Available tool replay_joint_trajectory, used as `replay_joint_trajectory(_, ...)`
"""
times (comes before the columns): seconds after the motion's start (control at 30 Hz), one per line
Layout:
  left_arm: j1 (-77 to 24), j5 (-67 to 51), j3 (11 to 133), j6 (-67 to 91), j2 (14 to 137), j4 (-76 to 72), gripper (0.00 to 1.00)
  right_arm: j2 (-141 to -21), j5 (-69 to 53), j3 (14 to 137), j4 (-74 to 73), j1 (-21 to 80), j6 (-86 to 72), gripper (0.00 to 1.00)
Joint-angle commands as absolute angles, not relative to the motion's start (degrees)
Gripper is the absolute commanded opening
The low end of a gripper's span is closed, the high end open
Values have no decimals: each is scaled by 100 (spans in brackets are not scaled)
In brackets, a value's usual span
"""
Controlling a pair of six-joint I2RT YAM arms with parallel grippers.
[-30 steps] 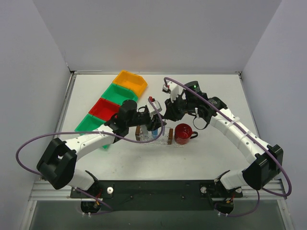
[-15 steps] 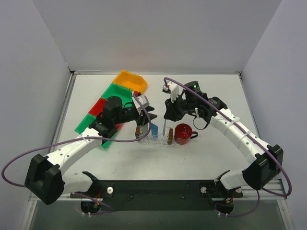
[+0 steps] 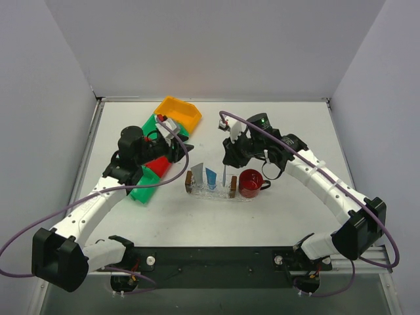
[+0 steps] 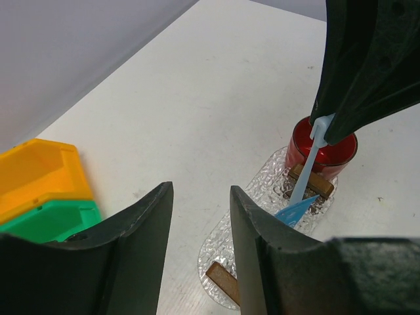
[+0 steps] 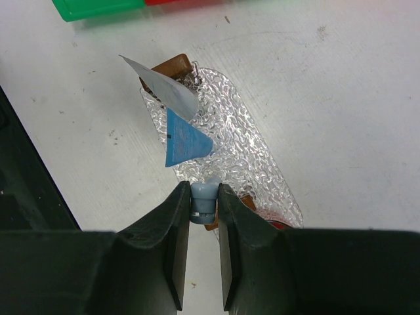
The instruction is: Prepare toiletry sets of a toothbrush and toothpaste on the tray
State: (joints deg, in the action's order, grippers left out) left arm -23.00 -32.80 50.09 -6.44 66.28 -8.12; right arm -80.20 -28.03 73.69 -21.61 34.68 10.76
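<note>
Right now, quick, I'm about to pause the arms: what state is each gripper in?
Left gripper: open, empty.
Right gripper: shut on the toothbrush.

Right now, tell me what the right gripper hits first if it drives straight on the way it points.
Likely the clear tray: the right gripper, shut on the toothbrush, points down at it beside the blue tube. The brush would touch first; depth is unclear.
</note>
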Motion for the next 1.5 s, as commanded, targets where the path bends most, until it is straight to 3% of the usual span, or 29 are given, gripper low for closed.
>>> replay_joint_trajectory(0.0,-2136,-3533,5238,-528,6442,-800,50,-8051,-2733,7260,-1986,3542,1169,0)
replay_joint_trajectory(1.47,-1600,-3797,5238,-273,6337,-1002,50,-8077,-2637,6777,-1503,3674,1257,0)
